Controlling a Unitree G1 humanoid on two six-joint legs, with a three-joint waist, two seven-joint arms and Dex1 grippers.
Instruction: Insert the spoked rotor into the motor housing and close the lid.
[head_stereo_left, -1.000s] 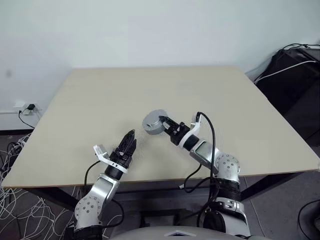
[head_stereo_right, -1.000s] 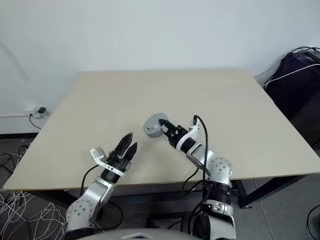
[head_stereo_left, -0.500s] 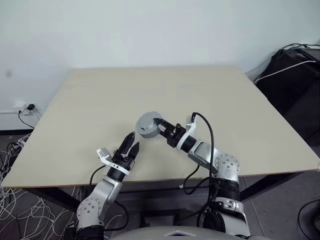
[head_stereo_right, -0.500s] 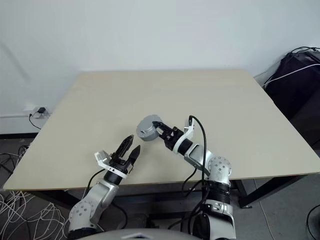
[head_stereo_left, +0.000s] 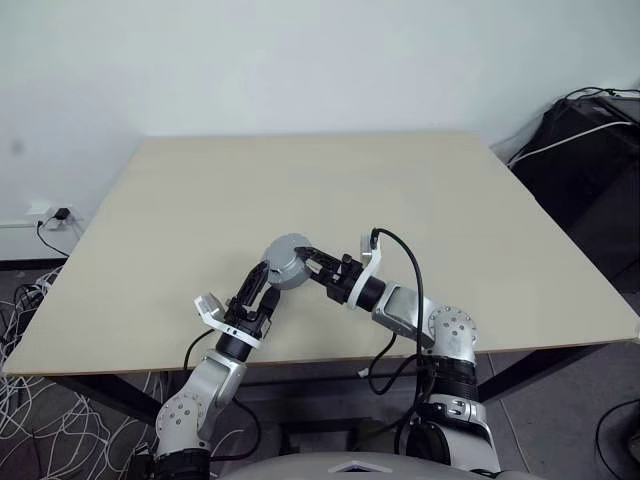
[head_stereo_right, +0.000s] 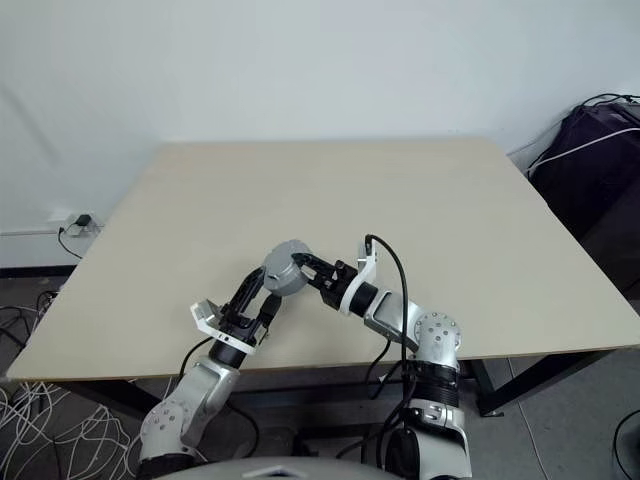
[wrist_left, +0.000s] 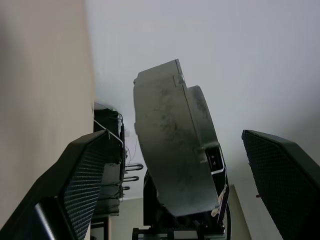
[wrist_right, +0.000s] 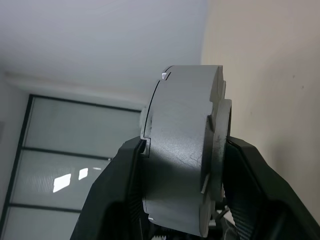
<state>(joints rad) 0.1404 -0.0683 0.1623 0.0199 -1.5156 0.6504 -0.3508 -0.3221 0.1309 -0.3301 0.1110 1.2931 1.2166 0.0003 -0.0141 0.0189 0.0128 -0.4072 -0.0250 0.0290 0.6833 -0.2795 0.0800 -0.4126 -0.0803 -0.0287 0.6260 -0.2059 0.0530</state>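
A round grey metal unit, the motor housing (head_stereo_left: 284, 263) with the lid seated on it along a thin seam (wrist_right: 150, 145), hangs well above the beige table (head_stereo_left: 400, 190), near its front edge. My right gripper (head_stereo_left: 304, 265) is shut on it, one finger on each flat face (wrist_right: 182, 150). My left gripper (head_stereo_left: 266, 286) stands open around the same unit (wrist_left: 170, 150), its two fingers (wrist_left: 85, 185) apart from the metal on either side. The spoked rotor is out of view.
The table's front edge runs just under both wrists. A wall socket with white cables (head_stereo_left: 50, 215) lies off the table's left side. A dark bag with a white cable (head_stereo_left: 590, 140) stands beyond its right corner.
My right gripper has carried the grey unit leftward and nearer, in between the left gripper's fingers. The left gripper has rolled at the wrist and stayed open.
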